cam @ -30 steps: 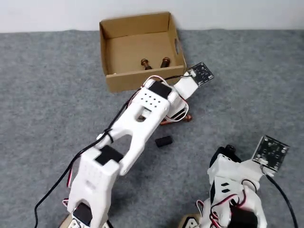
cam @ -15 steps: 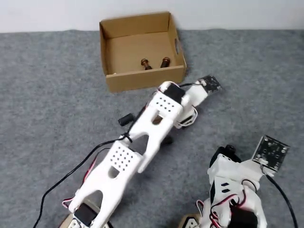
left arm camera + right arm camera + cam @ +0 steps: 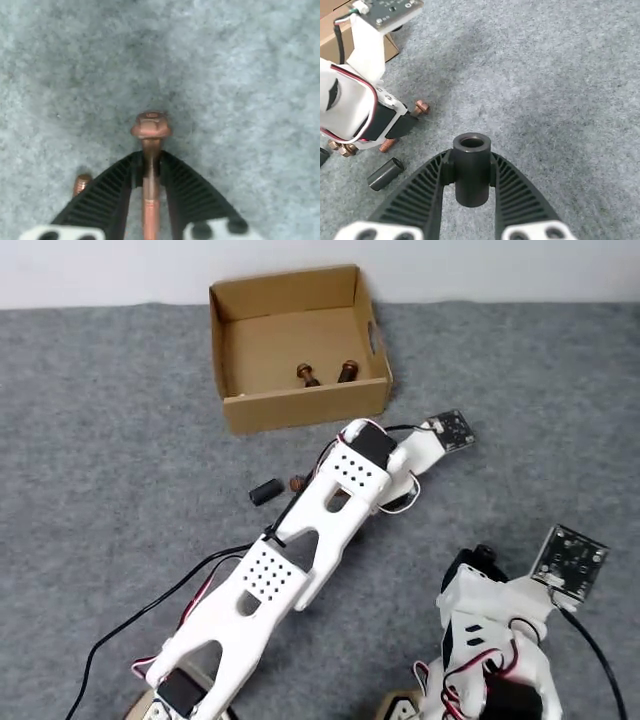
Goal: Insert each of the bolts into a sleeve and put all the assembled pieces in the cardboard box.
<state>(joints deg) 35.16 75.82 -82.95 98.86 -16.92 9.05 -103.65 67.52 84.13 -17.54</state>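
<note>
Grey carpet [image 3: 100, 440] | sleeve [image 3: 264, 492], bolt [image 3: 297, 482] beside left arm [image 3: 300, 540] | box [image 3: 300, 410] beyond

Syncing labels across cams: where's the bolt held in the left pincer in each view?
High view: hidden under the left arm at its wrist, near the cardboard box.
Left wrist view: bolt clamped in the left pincer, head forward.
Right wrist view: its head pokes from that pincer.
Shared landmark: the cardboard box, in high and right wrist views.
</note>
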